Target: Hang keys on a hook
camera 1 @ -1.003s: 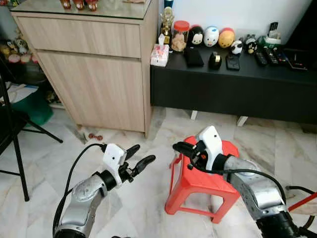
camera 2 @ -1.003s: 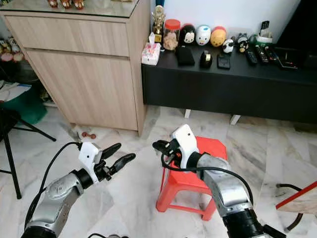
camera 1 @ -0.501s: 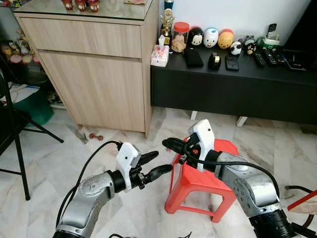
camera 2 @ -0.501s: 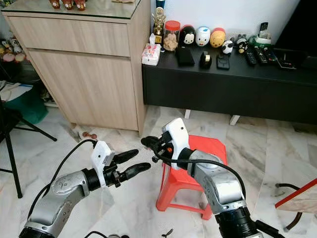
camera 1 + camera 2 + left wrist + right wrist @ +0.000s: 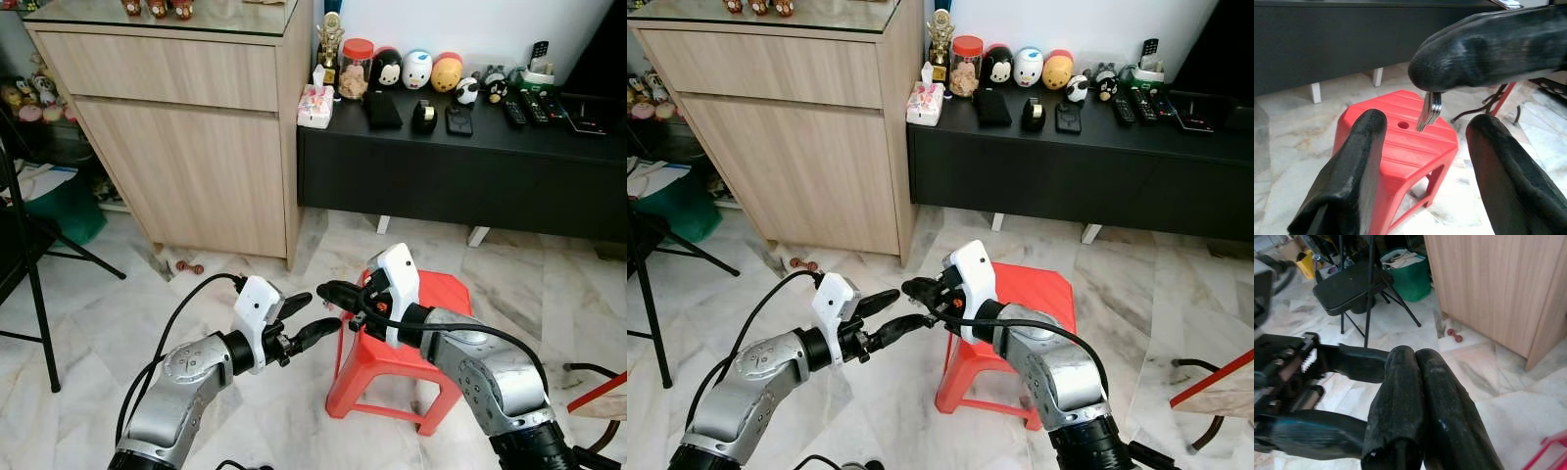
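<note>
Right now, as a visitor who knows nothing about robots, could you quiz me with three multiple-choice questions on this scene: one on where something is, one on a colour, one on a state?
1. Where are the keys?
A. on the stool
B. pinched in the right gripper
C. on the floor

2. What colour is the plastic stool?
A. blue
B. red
C. white

3. How is the left gripper?
A. open
B. shut on the keys
C. shut on a cable

Answers: 1 B, the keys hang from its closed fingers. 2 B, the stool is red. 3 A, its two fingers are spread on either side of the keys.

Head views look down; wrist views face each other closely
</note>
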Available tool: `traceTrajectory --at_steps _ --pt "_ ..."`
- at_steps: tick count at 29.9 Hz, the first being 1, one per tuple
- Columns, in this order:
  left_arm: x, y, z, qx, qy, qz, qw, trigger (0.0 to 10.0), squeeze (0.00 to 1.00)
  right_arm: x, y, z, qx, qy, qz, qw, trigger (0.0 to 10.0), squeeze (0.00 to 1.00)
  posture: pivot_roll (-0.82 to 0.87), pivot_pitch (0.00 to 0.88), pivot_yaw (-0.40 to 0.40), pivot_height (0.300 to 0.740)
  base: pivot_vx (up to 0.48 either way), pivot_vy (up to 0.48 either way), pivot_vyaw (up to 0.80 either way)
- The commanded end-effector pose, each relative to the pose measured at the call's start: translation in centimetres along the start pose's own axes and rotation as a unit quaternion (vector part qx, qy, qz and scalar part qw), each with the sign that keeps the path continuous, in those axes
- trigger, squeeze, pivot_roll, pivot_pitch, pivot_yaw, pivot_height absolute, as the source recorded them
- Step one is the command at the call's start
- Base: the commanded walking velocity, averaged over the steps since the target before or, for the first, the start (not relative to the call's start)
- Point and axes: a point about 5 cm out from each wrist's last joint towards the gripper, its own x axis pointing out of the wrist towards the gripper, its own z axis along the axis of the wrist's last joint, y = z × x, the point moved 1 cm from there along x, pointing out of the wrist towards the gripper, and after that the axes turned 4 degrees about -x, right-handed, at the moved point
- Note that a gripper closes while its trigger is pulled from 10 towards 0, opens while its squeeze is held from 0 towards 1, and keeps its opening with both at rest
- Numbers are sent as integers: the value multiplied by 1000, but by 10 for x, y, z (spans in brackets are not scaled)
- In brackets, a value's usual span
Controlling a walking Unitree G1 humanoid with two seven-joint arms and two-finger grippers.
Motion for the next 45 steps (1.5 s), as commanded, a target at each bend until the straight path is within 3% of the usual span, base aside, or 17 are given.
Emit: traceTrajectory --at_steps 1,13,22,45 --pt "3 -3 6 20 -6 -4 1000 10000 0 -1 3 5 -5 -8 3 1000 10000 0 135 148 -59 740 0 0 0" --pt "9 5 14 36 -28 35 998 10000 0 -2 5 5 4 -7 7 1000 10000 0 134 147 -60 740 0 0 0" --pt "8 1 -1 60 16 20 998 10000 0 -2 5 6 2 -7 6 1000 10000 0 136 151 -59 740 0 0 0" --pt "6 8 5 47 -13 42 998 10000 0 1 5 5 5 -6 0 1000 10000 0 138 154 -58 740 0 0 0"
